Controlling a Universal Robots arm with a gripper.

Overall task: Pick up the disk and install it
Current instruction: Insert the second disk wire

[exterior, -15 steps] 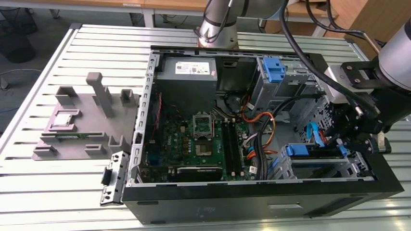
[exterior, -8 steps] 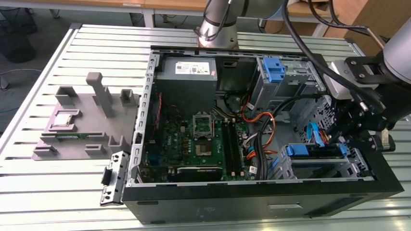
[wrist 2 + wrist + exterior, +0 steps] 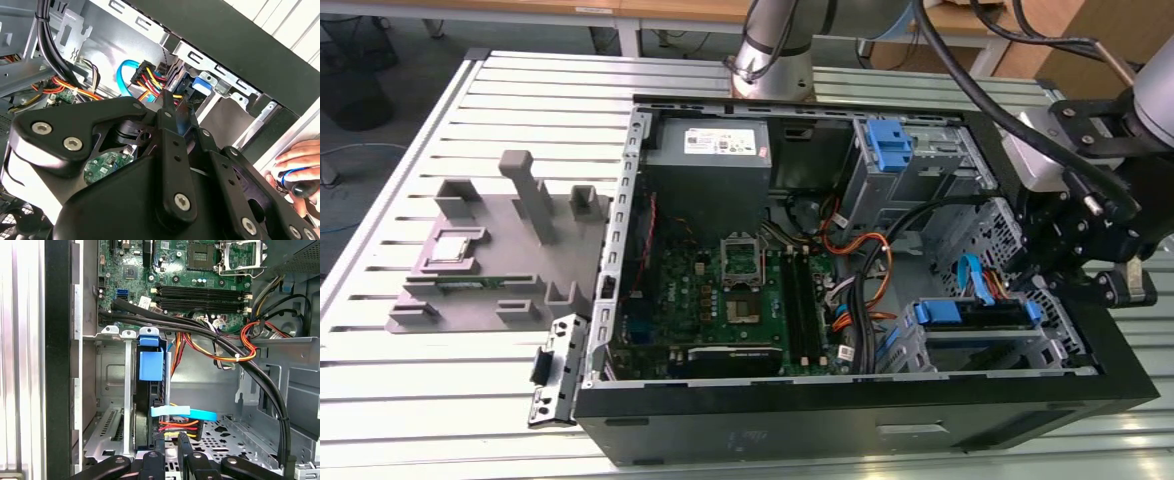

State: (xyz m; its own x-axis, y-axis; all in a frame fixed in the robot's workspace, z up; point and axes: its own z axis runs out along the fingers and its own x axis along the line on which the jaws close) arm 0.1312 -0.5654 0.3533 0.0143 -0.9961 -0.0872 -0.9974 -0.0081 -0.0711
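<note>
The disk [image 3: 146,405] sits on edge in the drive cage [image 3: 107,405] at the front corner of the open computer case [image 3: 854,420], blue rail tab [image 3: 151,365] facing the motherboard [image 3: 175,270]. In the exterior view it shows as a dark slab with blue ends [image 3: 970,313] in the lower bay. A light-blue data cable [image 3: 185,413] and a red/yellow/black power lead [image 3: 177,427] are plugged in at its rear end.

Gripper [image 3: 170,440] hangs just behind that cabled end; fingers [image 3: 183,447] are narrow, close together, gripping nothing visible. In the exterior view the gripper [image 3: 1094,280] is over the case's front edge, at the exterior view's right.

A second blue bracket [image 3: 887,145] is in the upper bay beside the grey power supply [image 3: 710,145]. Grey fixture [image 3: 494,250] lies on the slatted table [image 3: 400,400], close beside the case. A person's hand [image 3: 295,170] rests outside the case wall in the second wrist view.
</note>
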